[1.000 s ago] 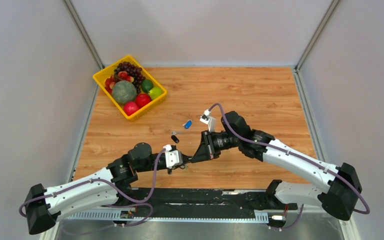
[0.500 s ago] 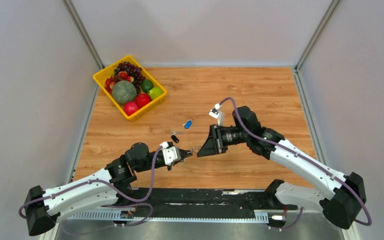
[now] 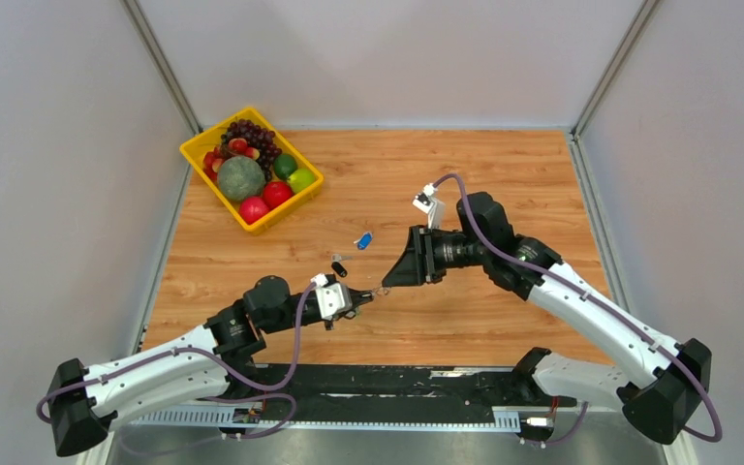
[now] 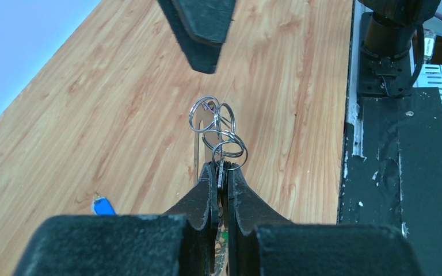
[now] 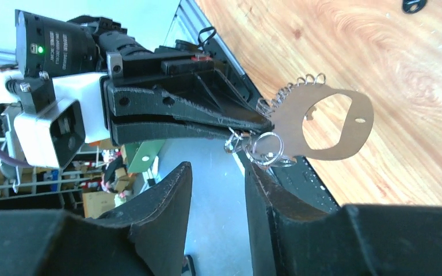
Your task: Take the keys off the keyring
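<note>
**Left gripper pinched on the keyring, right gripper slack beside it**

We see the left gripper [image 4: 221, 168] clenched tight on the keyring [image 4: 217, 123], a small tangle of wire loops held above the table [image 3: 504, 174] and jutting past its fingertips. The right gripper [image 5: 218, 164] has its fingers parted with nothing between them, its tip just short of the loops and not touching. From the right wrist view, a flat metal tag [image 5: 334, 146] with a cut-out hangs off the loops beside a row of small wire rings. Farther out, a black-headed key [image 3: 339, 269] and a blue-headed key [image 3: 362, 239] lie loose on the wood (near each other, clear of both grippers). A yellow basket [image 3: 286, 205] of fruit sits at the far left corner.
</note>
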Motion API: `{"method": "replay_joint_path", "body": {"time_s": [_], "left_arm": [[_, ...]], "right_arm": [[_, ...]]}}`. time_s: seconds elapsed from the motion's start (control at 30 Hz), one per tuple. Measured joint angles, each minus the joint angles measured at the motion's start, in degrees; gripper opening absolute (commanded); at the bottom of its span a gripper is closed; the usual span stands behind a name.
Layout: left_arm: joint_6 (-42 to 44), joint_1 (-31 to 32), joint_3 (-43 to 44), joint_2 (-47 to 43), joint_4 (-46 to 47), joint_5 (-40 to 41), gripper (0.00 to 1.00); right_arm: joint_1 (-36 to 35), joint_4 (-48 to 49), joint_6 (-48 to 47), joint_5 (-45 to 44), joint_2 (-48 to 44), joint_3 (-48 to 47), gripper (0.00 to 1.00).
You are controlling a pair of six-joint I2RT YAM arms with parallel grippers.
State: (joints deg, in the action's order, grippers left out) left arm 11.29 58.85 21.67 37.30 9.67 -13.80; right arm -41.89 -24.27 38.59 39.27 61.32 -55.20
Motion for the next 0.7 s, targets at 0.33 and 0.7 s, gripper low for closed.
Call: {"method": "replay_joint_path", "body": {"time_s": [0.33,0.7], "left_arm": [[0.6,0.6,0.2,2.2,-0.9,1.5,0.00],[1.6,2.0,1.4,3.9,-3.3,4.0,0.00]], "right_arm": [[-5.4,-6.7,-3.8,-9.6,6.1,-7.9,0.37],[-8.6,-10.2,-4.9,-13.7,10.8,-8.6,0.34]]}}
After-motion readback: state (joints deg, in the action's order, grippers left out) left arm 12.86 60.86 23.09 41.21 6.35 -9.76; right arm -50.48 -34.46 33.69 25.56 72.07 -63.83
